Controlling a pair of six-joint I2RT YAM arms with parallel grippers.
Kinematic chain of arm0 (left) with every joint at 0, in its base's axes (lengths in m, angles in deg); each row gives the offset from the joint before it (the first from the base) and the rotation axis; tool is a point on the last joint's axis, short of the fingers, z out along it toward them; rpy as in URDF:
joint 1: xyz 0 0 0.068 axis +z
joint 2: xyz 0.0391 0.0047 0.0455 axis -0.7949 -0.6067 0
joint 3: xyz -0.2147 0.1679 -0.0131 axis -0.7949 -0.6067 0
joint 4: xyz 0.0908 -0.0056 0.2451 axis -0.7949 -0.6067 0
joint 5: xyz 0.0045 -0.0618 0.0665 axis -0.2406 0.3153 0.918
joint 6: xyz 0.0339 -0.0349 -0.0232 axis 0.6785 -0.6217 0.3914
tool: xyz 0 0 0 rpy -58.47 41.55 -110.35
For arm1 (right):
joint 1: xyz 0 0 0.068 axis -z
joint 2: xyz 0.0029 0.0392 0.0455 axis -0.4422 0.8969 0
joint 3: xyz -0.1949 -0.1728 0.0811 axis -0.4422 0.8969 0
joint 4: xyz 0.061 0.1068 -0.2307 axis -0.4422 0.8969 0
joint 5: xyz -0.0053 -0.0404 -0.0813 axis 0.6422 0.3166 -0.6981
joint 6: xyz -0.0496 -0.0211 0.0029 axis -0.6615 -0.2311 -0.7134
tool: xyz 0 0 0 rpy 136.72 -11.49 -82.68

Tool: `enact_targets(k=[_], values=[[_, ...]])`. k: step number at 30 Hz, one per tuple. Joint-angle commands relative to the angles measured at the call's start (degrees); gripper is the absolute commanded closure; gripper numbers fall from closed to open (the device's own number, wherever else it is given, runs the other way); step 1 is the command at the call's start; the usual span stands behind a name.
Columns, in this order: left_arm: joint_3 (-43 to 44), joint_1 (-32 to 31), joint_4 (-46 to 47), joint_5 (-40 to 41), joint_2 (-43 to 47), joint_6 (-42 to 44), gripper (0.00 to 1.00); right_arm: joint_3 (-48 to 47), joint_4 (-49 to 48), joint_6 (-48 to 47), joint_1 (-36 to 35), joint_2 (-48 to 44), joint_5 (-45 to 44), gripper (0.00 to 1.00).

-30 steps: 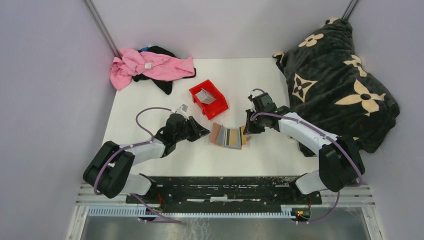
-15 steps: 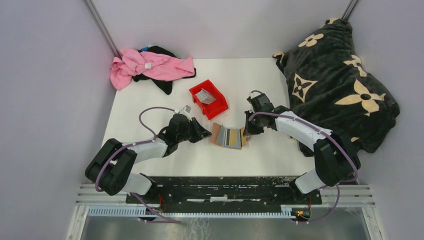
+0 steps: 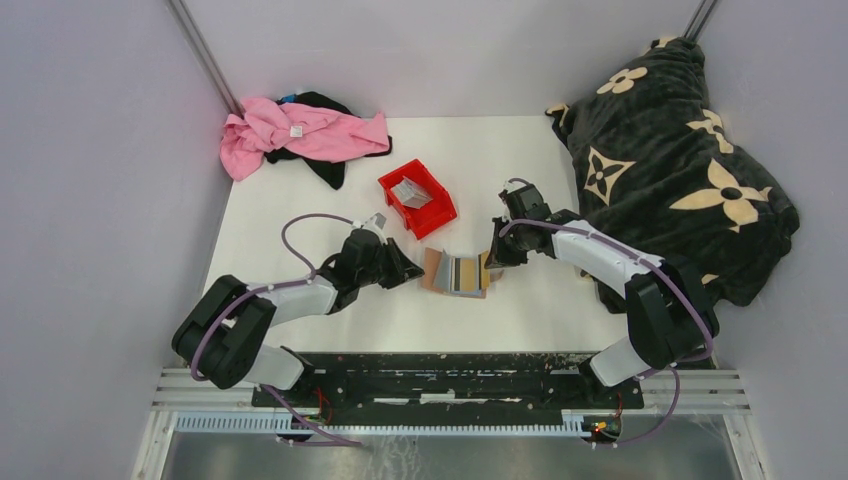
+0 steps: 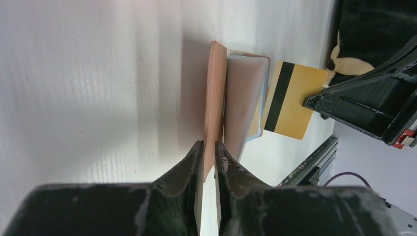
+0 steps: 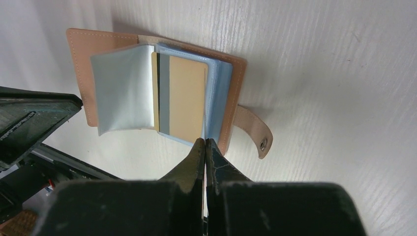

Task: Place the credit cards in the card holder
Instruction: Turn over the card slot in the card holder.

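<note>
The tan card holder point(image 3: 455, 275) lies open on the white table between both grippers. My left gripper point(image 3: 408, 268) is shut on its left cover, whose tan edge point(image 4: 212, 88) stands up between the jaws point(image 4: 209, 145). A gold credit card point(image 4: 295, 108) with a dark stripe is held above the holder's clear sleeves. My right gripper point(image 3: 492, 258) is shut on that card's near edge point(image 5: 205, 141). In the right wrist view another gold card point(image 5: 187, 98) lies in the card holder point(image 5: 78, 64), with the snap tab point(image 5: 255, 135) off to the right.
A red bin point(image 3: 440, 215) holding grey cards point(image 3: 410, 190) stands just behind the holder. Pink and black clothes point(image 3: 300, 130) lie at the back left. A dark flowered blanket point(image 3: 670, 150) fills the right side. A metal rail point(image 3: 450, 365) runs along the near edge.
My left gripper has moved slightly right and closed on the holder's left cover. The right gripper has stayed nearly in place with the gold card.
</note>
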Motion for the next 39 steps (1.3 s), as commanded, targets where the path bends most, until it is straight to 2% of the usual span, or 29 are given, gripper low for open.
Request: enact_targets(k=[1, 25, 39], values=[[2.03, -0.6, 0.38, 0.72, -0.48, 3.0, 0.8, -1.09, -1.24, 1.73, 0.73, 0.25, 1.56, 0.99], [2.2, -1.2, -0.41, 1.15, -0.66, 3.33, 0.82, 1.95, -2.11, 1.42, 3.29, 0.66, 3.61, 0.99], [2.84, -1.15, -0.94, 0.92, -1.65, 4.06, 0.83, -0.32, -0.73, 1.67, 3.95, -0.83, 4.91, 0.99]])
